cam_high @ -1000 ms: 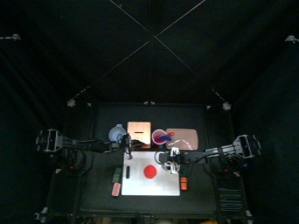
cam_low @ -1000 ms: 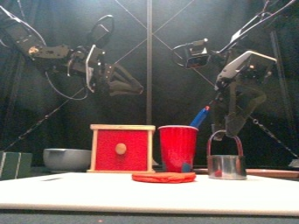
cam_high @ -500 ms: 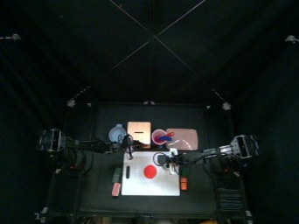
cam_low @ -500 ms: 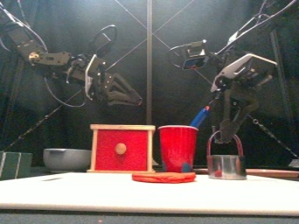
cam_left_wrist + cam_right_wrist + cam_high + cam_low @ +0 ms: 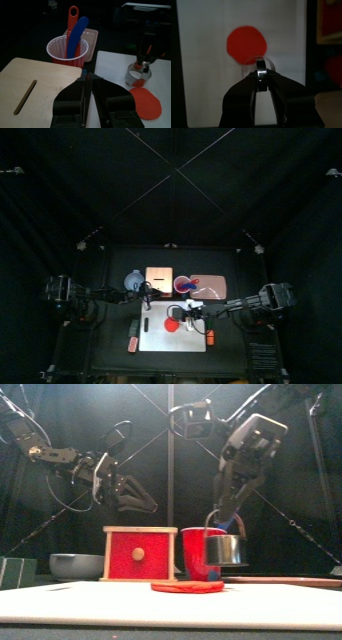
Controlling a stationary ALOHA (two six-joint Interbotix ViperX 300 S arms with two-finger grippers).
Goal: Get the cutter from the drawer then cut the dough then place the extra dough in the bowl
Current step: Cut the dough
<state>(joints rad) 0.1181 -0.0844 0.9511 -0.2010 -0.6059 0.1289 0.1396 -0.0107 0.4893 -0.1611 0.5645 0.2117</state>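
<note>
The blue-grey bowl [image 5: 76,564] sits at the far left of the front view, low beside the wooden box [image 5: 140,554] with its red drawer front. Above them the left gripper [image 5: 89,81] hangs in the air. Only its own wrist view shows the jaws part open with nothing between them, over the box's pale top. That view also shows what the front view mostly hides: a blue knife [image 5: 78,35] and a red knife [image 5: 72,22] standing in the red cup [image 5: 202,552].

The red dough [image 5: 187,586] lies flat on the white cutting board [image 5: 154,340]. From the front it is a thin strip, and from above a round disc. The cutter [image 5: 225,550] hangs clear above the board, in front of the cup. The right gripper [image 5: 261,76] pinches its wire handle, and the right wrist view places the ring by the disc's edge. The pink tray [image 5: 214,286] lies behind.
</note>
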